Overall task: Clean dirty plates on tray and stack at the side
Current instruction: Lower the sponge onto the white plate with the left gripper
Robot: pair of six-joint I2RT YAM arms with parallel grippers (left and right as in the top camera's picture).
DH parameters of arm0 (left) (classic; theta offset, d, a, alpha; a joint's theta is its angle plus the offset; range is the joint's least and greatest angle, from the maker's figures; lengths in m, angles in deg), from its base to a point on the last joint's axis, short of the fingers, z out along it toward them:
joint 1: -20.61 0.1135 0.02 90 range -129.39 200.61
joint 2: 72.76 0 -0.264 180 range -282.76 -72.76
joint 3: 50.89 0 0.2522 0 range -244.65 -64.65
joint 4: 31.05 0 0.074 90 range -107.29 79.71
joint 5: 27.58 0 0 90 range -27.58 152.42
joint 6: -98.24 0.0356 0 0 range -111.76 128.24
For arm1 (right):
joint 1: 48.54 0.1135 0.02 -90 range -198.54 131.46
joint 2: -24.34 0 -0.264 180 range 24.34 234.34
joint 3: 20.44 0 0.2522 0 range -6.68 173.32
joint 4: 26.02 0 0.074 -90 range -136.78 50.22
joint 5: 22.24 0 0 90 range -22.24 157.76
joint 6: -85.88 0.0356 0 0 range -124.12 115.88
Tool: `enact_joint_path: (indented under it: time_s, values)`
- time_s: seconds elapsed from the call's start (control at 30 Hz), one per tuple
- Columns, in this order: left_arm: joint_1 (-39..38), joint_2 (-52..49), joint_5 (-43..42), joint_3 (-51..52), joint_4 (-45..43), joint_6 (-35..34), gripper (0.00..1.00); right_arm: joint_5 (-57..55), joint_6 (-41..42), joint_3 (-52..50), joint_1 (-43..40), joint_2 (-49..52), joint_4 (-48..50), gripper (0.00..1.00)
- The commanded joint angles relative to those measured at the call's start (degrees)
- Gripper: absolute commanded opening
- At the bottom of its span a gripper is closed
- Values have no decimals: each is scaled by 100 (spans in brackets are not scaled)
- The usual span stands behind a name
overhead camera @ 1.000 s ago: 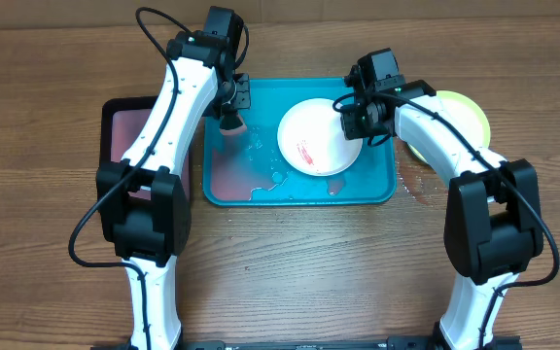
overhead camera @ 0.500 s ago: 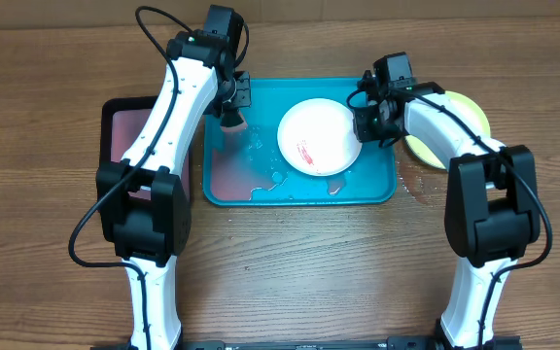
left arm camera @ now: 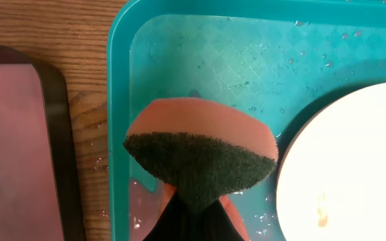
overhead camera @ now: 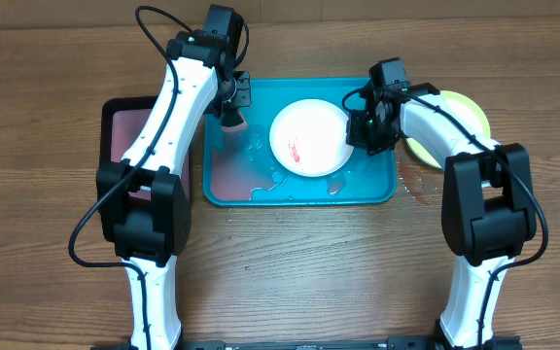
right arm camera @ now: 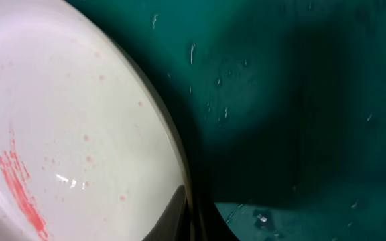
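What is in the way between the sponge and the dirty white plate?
Nothing that I can see. The left gripper holds the sponge beside the white plate, with only wet tray floor between them.

Left arm [overhead camera: 168,107] and right arm [overhead camera: 436,126], glossy white shells, black joint housings [overhead camera: 144,209], looping black cables [overhead camera: 72,248]

Left arm extends from the near edge toward the far edge, wrist pitched down. My left gripper [overhead camera: 233,119] is clamped on a sponge [left arm camera: 200,157]. Right arm arcs inward from the right side. My right gripper [overhead camera: 364,132] pinches the white plate [overhead camera: 307,138] at its rim.
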Motion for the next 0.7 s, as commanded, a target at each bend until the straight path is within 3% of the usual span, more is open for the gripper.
enact_joint_path:
  time_s: [0.0, 0.13, 0.23, 0.67]
  values:
    - [-131, 52, -46, 20, -24, 28, 4, 149, 1060, 70, 407, 68, -179, 4]
    - [-247, 50, -46, 20, -28, 57, 4, -153, 1322, 66, 765, 68, -249, 4]
    - [-337, 50, -44, 20, -31, 463, 4, -251, 1403, -9, 901, 68, -186, 4]
    - [-472, -389, -39, 31, 125, 1550, 4, -66, 1329, -127, 866, 68, -17, 4]
